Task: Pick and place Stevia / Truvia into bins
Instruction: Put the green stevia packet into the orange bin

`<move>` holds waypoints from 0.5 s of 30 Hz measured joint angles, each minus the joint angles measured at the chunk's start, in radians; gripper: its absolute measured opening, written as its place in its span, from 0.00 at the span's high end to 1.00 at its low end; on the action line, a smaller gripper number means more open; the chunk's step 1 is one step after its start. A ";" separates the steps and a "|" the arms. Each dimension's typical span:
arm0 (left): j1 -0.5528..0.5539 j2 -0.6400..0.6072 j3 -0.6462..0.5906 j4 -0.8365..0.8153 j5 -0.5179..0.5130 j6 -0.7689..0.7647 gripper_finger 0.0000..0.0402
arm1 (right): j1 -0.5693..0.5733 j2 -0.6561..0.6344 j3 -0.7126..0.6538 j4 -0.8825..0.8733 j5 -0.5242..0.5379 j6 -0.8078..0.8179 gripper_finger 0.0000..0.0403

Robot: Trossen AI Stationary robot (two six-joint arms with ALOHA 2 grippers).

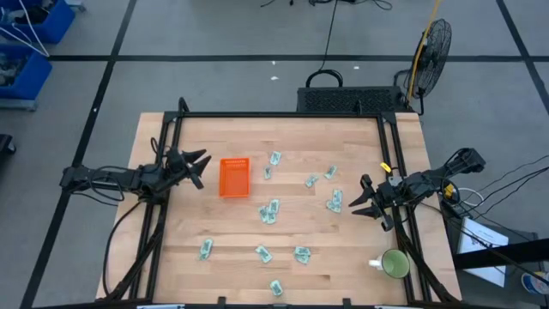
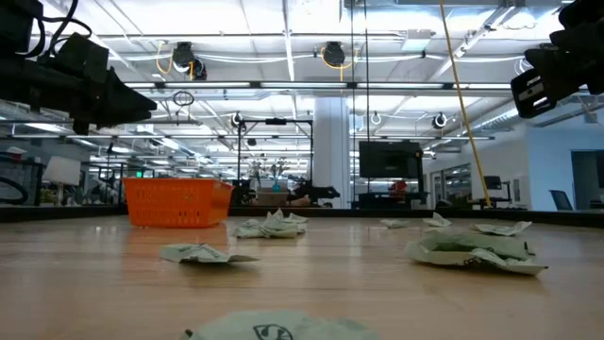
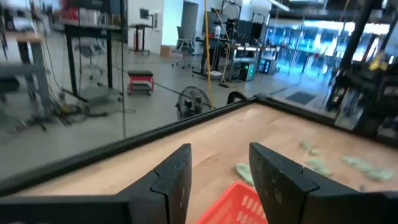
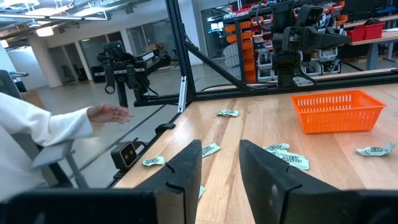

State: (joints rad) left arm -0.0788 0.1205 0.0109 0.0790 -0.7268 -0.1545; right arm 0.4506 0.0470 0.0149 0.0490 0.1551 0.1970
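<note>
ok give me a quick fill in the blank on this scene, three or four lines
1. The bin is coloured ____.
2. The number of sachets lying inside the bin is ____.
3. The green mug stands nearest the ____ gripper.
4. The left gripper and right gripper both have their fingers ____.

Missing words: orange; zero; right; open

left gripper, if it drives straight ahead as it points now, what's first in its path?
Probably the orange bin. The left gripper, open, points across the table at it from just beside its near wall; in the left wrist view the bin sits between the fingers. The gripper's height is unclear, so it might pass above.
</note>
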 joint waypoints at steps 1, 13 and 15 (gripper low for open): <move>0.000 0.000 0.000 0.000 0.000 0.036 0.59 | 0.000 0.000 0.000 0.000 0.000 0.000 0.75; 0.000 0.000 0.000 0.006 0.002 0.097 0.59 | 0.000 0.000 0.000 0.000 0.000 0.000 0.75; 0.000 0.000 0.000 0.006 0.002 0.097 0.59 | 0.000 0.000 0.000 0.000 0.000 0.000 0.75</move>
State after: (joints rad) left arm -0.0788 0.1205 0.0107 0.0849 -0.7250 -0.0570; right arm 0.4503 0.0467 0.0151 0.0490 0.1551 0.1970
